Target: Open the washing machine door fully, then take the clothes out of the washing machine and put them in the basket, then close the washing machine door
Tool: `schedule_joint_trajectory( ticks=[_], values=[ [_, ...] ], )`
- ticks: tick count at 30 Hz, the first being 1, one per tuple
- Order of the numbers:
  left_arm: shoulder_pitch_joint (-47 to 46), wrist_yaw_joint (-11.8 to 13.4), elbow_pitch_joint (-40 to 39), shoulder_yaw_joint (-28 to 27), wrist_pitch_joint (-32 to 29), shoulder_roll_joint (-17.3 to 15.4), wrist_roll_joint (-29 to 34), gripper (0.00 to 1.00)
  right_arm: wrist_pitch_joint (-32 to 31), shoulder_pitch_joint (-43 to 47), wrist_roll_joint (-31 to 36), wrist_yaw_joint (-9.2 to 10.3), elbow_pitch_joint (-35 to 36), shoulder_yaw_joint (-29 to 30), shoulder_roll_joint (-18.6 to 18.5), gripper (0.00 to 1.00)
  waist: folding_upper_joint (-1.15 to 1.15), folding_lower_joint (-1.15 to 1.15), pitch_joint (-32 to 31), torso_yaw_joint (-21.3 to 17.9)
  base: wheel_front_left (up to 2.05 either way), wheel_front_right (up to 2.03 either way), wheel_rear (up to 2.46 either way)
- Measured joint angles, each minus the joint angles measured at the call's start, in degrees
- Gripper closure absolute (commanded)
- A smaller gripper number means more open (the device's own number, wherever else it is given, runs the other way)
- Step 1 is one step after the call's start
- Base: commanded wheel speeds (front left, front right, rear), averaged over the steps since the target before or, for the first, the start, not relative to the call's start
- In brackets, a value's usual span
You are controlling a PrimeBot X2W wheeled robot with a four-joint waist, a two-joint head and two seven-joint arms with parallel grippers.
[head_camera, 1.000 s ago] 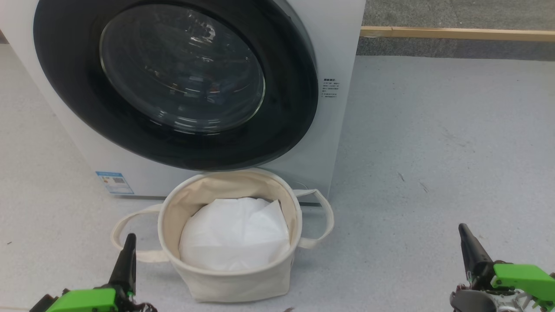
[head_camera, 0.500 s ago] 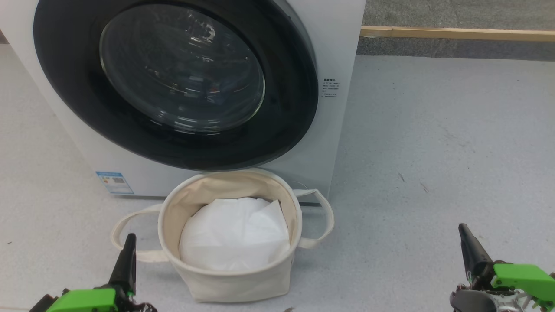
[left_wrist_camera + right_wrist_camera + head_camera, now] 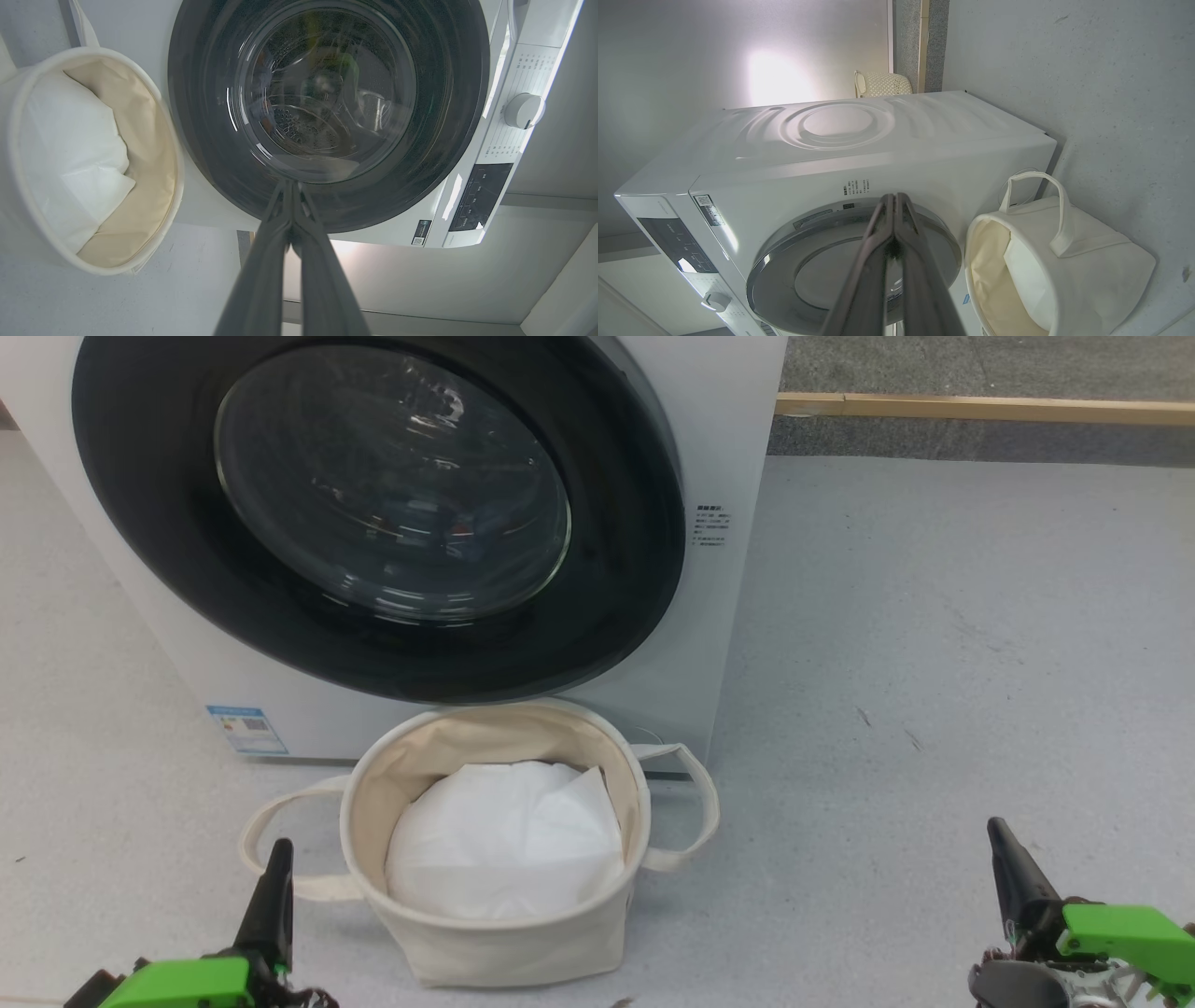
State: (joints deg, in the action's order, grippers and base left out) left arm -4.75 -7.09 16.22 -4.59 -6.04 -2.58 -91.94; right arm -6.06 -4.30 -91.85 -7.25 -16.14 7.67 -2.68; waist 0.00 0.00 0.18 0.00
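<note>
The left pincer (image 3: pixel 276 859) was pressed together, its two dark fingers meeting in one thin blade, and it held nothing. The right pincer (image 3: pixel 1001 840) was likewise together and empty. Both sat low at the near corners of the head view, fingers pointing forward toward the machine, the arms tucked back in what looked like a resting pose, wrists rolled so that each wrist view showed the machine on its side.

Just beside the left pincer, toward the middle, stood the basket (image 3: pixel 359 821), on the floor (image 3: pixel 934 663) against the foot of the washing machine (image 3: pixel 738 439), with a white liner (image 3: pixel 504 840) inside and no garment.

Ahead of and above the pincers lay the washing machine door (image 3: pixel 607 579), shut flat on the machine's front. Being round, it offered no long axis. The left pincer lay under the door's span; the right was well off to the side, past the machine's corner. The left arm looked the nearer, though which edge swings free could not be told.

The clothes could not be made out through the dark glass; presumably they were inside.
</note>
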Motion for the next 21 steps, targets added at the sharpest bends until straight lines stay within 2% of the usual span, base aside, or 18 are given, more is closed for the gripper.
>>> schedule_joint_trajectory(
  ticks=[5,6,11,17,21],
  values=[
    [0.0,0.0,0.1,0.0,0.0,0.0,0.0,1.00,0.0,0.0,0.0,0.00,-0.1,0.0,0.0,1.00,0.00,0.00,0.0,0.0,0.00,0.00,0.00],
    [0.0,0.0,0.9,0.1,0.0,0.0,0.0,0.00,0.0,0.1,0.0,0.00,-0.8,-0.1,0.0,0.00,0.00,0.00,0.0,0.0,0.00,0.00,0.00],
    [2.7,0.1,4.8,0.2,0.0,0.2,0.0,0.00,0.1,2.5,0.0,0.01,-4.9,-0.2,0.4,0.00,0.00,0.00,0.0,0.0,0.00,0.00,0.00],
    [2.9,0.6,5.0,0.3,0.1,0.2,0.0,0.00,0.2,2.6,0.0,0.01,-5.1,-0.2,0.4,0.00,0.00,0.09,-0.2,0.2,0.00,0.00,0.00],
    [2.6,0.7,4.9,0.2,0.7,0.3,0.0,0.00,0.4,2.3,0.0,0.01,-4.8,-0.2,0.4,0.00,0.00,0.01,-0.1,0.2,0.00,0.00,0.00]
  ],
)
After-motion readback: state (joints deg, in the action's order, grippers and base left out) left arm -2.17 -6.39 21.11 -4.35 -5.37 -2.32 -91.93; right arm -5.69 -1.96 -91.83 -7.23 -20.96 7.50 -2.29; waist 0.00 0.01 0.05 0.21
